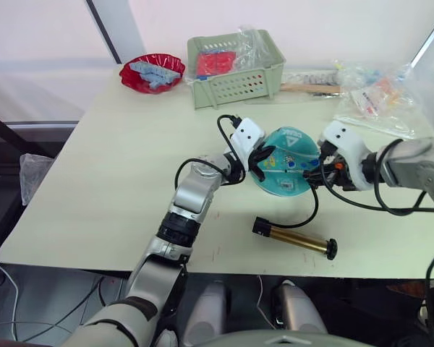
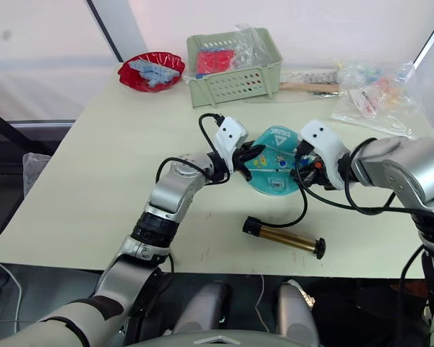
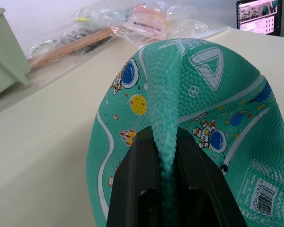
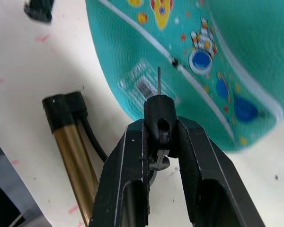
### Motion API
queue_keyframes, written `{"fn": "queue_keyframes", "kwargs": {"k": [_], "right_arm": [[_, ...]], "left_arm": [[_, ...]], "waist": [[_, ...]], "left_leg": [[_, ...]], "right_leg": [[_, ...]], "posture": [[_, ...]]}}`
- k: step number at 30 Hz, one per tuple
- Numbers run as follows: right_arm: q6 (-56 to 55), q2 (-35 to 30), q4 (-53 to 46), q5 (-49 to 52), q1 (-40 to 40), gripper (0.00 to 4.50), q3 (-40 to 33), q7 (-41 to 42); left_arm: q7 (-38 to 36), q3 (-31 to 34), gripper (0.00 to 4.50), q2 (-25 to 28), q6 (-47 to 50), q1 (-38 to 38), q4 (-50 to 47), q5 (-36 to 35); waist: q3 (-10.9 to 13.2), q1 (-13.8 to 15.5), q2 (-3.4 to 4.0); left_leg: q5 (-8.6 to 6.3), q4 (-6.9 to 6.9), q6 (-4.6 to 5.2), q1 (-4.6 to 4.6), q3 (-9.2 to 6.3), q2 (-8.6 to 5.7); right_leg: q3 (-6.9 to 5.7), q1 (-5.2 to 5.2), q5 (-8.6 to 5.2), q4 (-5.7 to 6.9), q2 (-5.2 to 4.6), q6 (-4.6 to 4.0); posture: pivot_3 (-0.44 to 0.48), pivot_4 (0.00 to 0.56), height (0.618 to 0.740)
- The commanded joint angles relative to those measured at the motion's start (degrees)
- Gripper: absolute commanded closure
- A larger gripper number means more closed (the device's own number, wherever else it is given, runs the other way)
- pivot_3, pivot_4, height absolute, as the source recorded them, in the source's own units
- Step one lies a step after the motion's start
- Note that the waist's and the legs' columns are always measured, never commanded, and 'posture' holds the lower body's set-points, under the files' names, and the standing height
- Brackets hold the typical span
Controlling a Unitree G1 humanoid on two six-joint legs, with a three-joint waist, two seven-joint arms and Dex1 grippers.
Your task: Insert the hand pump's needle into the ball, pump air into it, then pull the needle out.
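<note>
Mid-table, between the two grippers: the ball (image 1: pixel 288 162), soft and partly flat, held up off the table (image 1: pixel 116 181).
Valve: small dark hole (image 4: pixel 174 61) on the ball's skin, beside a clear barcode sticker (image 4: pixel 141 85); also seen in the left wrist view (image 3: pixel 223 167).
Needle: needle (image 4: pixel 159 81) points toward the ball, tip close to the valve but apart from it, lying slightly to one side of the hole; not yet in.
Needle axis: runs straight out along the right gripper's fingers, so the coming push likely goes along that line after a small sideways correction.
Right gripper: right gripper (image 4: pixel 160 137) clamped on the needle's black fitting, on the ball's right side; this is the arm nearer the valve.
Left gripper: left gripper (image 3: pixel 166 156) pinching a raised fold of the ball's rubber, on the ball's left side, bracing it.
Pump: hand pump (image 1: pixel 294 238) lies flat on the table nearer the robot than the ball, held by neither gripper, long axis roughly left to right; its hose (image 1: pixel 312 210) curves up toward the right gripper.
Risk, as judged: the slack ball may give way under the tip.
</note>
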Motion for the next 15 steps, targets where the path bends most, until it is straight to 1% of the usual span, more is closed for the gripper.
{"fn": "queue_keyframes", "kwargs": {"k": [1, 4, 9, 15], "right_arm": [[-0.3, -0.2, 2.8, -2.0, -2.7, 4.18, 3.0, 2.0], [-1.1, 0.7, 5.6, -3.8, -4.3, 4.18, 5.1, 2.6], [-2.0, 2.1, 8.0, -6.1, -5.1, 4.18, 6.5, 3.3], [-2.0, 4.1, 9.6, -7.4, -5.3, 4.18, 6.0, 3.7]], "left_arm": [[0.4, -1.4, 4.49, -0.6, 0.2, 0.2, 1.1, 0.7], [0.2, -1.5, 4.49, -0.7, 0.0, 0.2, 1.3, 0.6], [0.2, -2.1, 4.49, -0.9, 0.3, 1.1, 0.3, 0.5], [0.5, -1.9, 4.49, -0.8, 0.3, 1.4, 0.4, 0.6]], "waist": [[0.0, 0.0, 0.0], [0.0, 0.0, 0.0], [0.0, 0.0, 0.01], [0.0, 0.0, 0.01]], "left_leg": [[0.0, 0.0, 0.0, -0.01, -0.02, -0.03], [0.0, 0.0, 0.0, -0.02, -0.03, -0.09], [0.0, 0.0, 0.0, -0.02, -0.1, -0.09], [0.0, 0.0, 0.0, -0.03, -0.12, -0.11]], "right_leg": [[-0.02, 0.0, 0.0, 0.0, -0.03, 0.0], [-0.02, 0.0, 0.0, 0.0, -0.08, 0.01], [-0.08, -0.01, 0.0, 0.02, -0.07, 0.01], [-0.09, -0.01, 0.0, 0.01, -0.08, 0.01]], "posture": [[0.0, 0.15, 0.737], [0.0, 0.15, 0.737], [0.0, 0.15, 0.737], [0.0, 0.15, 0.737]]}}
